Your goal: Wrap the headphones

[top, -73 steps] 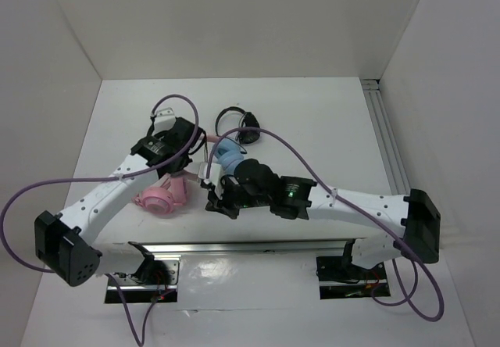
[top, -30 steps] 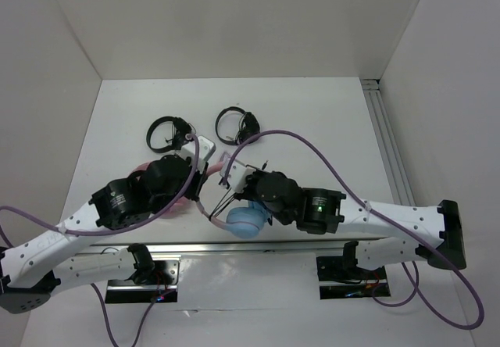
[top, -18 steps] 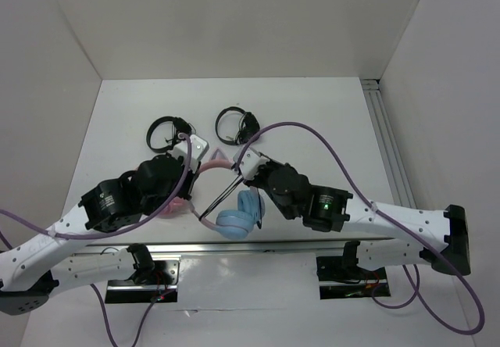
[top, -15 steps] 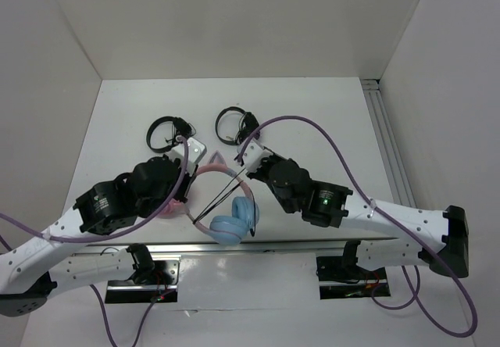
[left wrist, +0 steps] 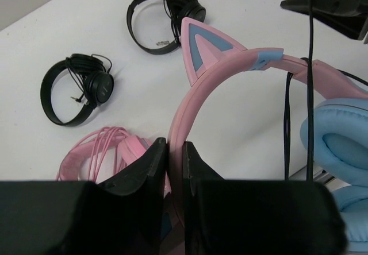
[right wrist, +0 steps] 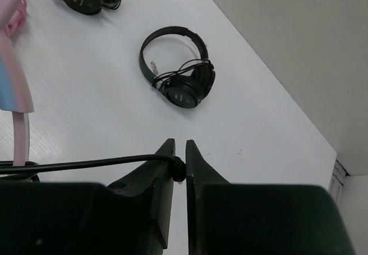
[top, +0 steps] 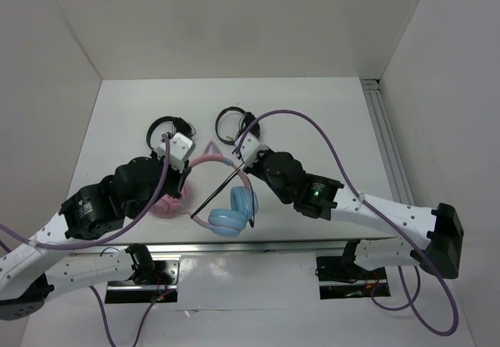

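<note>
The headphones have a pink cat-ear headband point(left wrist: 230, 71) and light blue ear cups point(top: 233, 211), and are held near the table's front middle. My left gripper point(left wrist: 175, 149) is shut on the headband, near its middle. My right gripper point(right wrist: 179, 151) is shut on the plug end of the thin black cable point(right wrist: 86, 164). In the top view the cable point(top: 215, 194) runs taut and diagonal from my right gripper point(top: 237, 165) down to the headband's near end. In the left wrist view two cable strands point(left wrist: 309, 94) hang over the headband beside an ear cup point(left wrist: 339, 134).
Two small black headphones point(top: 168, 132) point(top: 237, 124) lie behind the arms. The all-pink headphones point(top: 166, 200) lie under my left arm and also show in the left wrist view point(left wrist: 106, 151). A metal rail point(top: 387, 144) runs along the right edge. White walls enclose the table.
Both arms have lifted and turned the headphones from the table's middle toward the front. My right gripper has drawn the cable end up and back, pulling the cable straight. My left arm has risen.
</note>
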Tool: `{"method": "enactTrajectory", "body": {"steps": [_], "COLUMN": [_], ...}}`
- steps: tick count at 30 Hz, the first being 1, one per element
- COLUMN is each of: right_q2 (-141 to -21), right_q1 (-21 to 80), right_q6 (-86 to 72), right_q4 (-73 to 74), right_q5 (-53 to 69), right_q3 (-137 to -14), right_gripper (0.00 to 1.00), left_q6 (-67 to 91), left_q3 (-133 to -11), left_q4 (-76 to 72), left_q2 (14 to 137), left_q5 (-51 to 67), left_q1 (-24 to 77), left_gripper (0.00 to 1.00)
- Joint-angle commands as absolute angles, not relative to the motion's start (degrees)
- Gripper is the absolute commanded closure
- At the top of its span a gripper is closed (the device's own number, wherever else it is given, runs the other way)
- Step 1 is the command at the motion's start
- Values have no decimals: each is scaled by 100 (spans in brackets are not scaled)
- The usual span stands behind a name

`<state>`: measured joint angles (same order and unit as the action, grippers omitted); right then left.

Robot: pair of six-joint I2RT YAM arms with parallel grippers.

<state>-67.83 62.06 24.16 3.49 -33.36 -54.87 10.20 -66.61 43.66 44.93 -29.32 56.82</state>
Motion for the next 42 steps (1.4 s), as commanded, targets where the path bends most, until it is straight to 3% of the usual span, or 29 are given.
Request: {"method": "enactTrajectory", "body": {"steps": [1, 5, 8, 10, 15, 17, 18, 20, 24, 35, 42], "right_q2": [-6732, -6785, -6785, -6785, -6987, -6987, -6987, -6987, -6855, -6276, -6450], "right_q1": [5854, 5854, 5854, 5854, 5801, 5801, 5749, 5687, 5634, 5467, 5361], "right_q6": [2180, 2065, 1942, 1803, 1609, 1538, 1460, 1371, 1213, 958, 1011], "right_q4": [-44, -44, 18, 123, 176, 176, 176, 237, 378, 650, 659], "right_q5": [-3640, -3437, -3384, -3488, -3595, -3595, -3595, -3595, -3480, -3481, -3831], "right_q3": [-5440, -5440, -5440, -5440, -5379, -5379, -5379, -5379, -5326, -5431, -5554], "right_gripper": [96, 96, 84, 67, 64, 57, 45, 41, 14, 0, 0], "left_q6": [747, 633, 510, 510, 588, 738, 790, 1009, 1309, 1828, 1890], "left_q3": [-7005, -7005, -6952, -7005, -7224, -7304, -7304, -7356, -7488, -7586, -7339], "left_q4": [4219, 3789, 3437, 3209, 2708, 2707, 2655, 2654, 2654, 2699, 2505], "left_q2": [4289, 4342, 4596, 4719, 4983, 5167, 5220, 5308, 5536, 5959, 6064], "left_q5": [-2646, -2645, -3022, -3190, -3226, -3226, -3226, -3226, -2771, -1576, -370], "left_q1": [5722, 5722, 5722, 5722, 5722, 5591, 5512, 5458, 5037, 3517, 3129], "left_gripper": [100, 100, 100, 100, 100, 100, 100, 100, 100, 100, 100]}}
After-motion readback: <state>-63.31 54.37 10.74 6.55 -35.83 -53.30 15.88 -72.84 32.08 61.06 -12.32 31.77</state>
